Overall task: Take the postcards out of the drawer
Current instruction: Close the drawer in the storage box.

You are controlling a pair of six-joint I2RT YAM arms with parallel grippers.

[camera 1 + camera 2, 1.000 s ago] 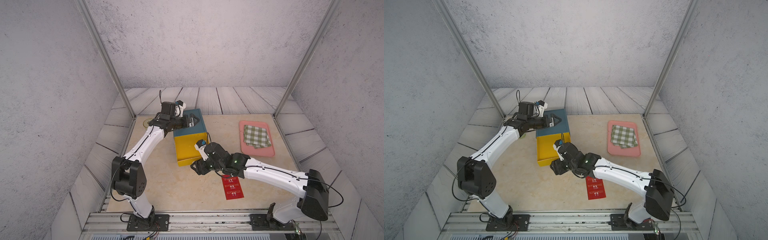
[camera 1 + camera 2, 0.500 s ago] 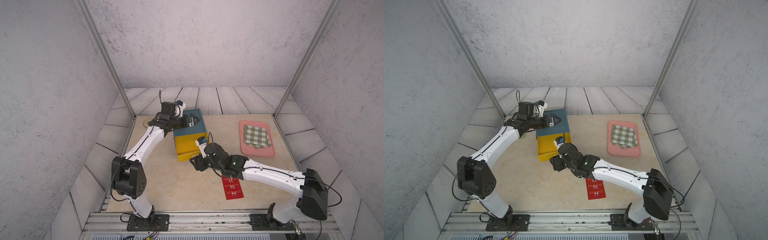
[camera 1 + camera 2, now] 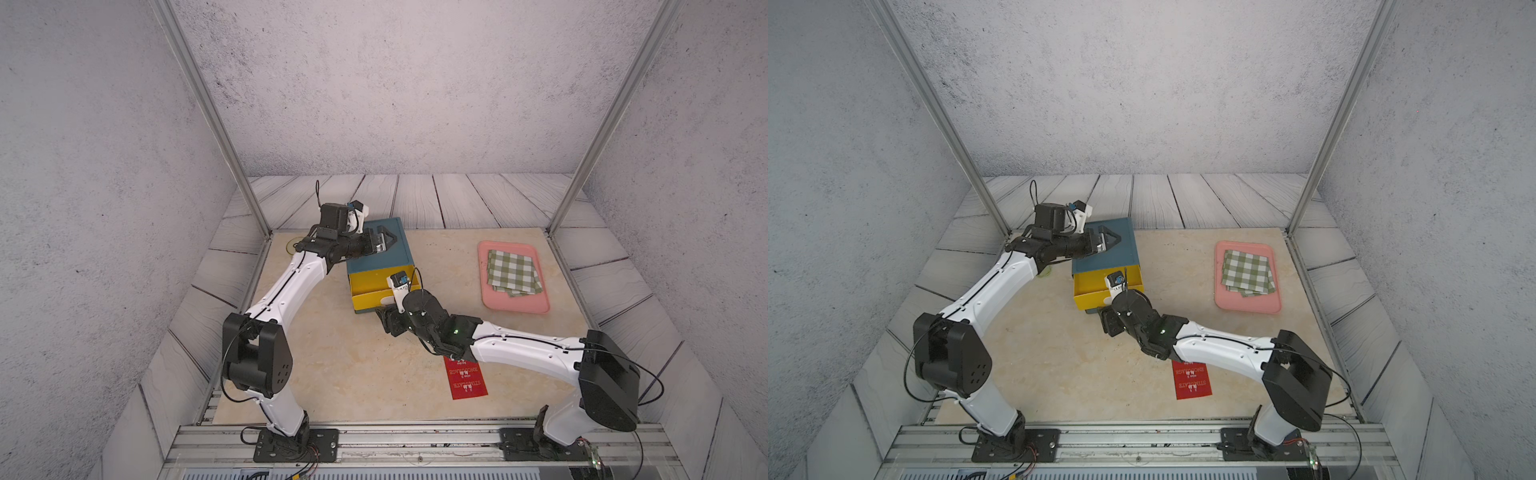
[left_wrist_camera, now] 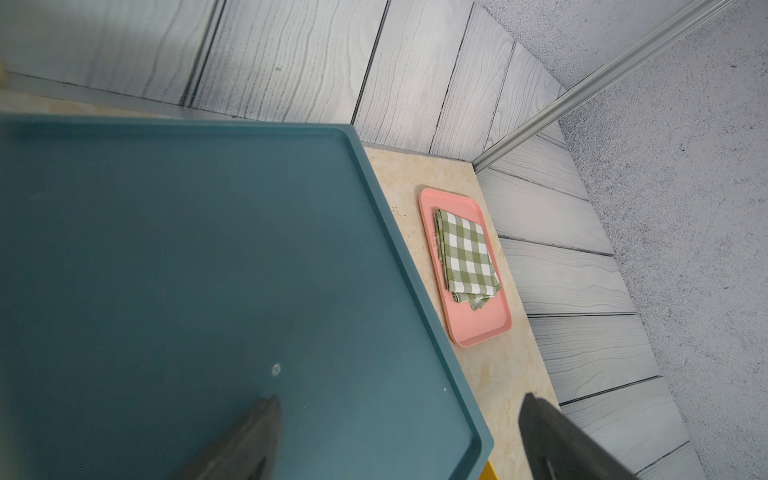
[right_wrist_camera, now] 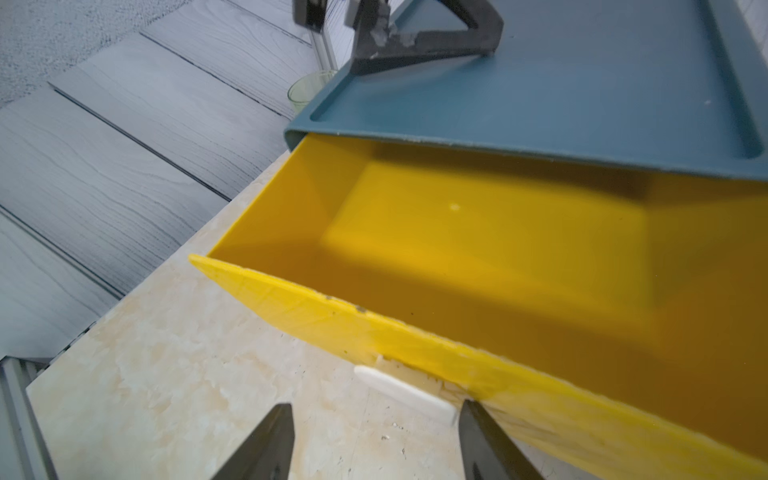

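A teal cabinet (image 3: 384, 255) (image 3: 1108, 253) (image 4: 187, 270) holds a yellow drawer (image 3: 376, 286) (image 3: 1100, 286) (image 5: 478, 249), pulled partly out. What shows of its inside is bare yellow. One red postcard (image 3: 465, 380) (image 3: 1192, 380) lies flat on the table near the front, its far end under my right forearm. My left gripper (image 3: 388, 239) (image 3: 1113, 239) (image 4: 399, 399) stands open on the cabinet's top. My right gripper (image 3: 386, 322) (image 3: 1106, 322) (image 5: 376, 405) is open, low in front of the drawer. One fingertip (image 5: 471, 415) sits at the end of the white handle (image 5: 405, 395).
A pink tray (image 3: 517, 305) (image 3: 1250, 305) (image 4: 478, 328) with a folded green-and-white checked cloth (image 3: 513, 270) (image 3: 1246, 270) (image 4: 465, 253) sits at the back right. A pale green glass (image 5: 309, 89) stands at the cabinet's far left corner. Metal posts mark the back corners.
The drawer has slid a little way back into the cabinet, and my right gripper has moved toward the cabinet with it. The left arm and the red postcard have stayed put.
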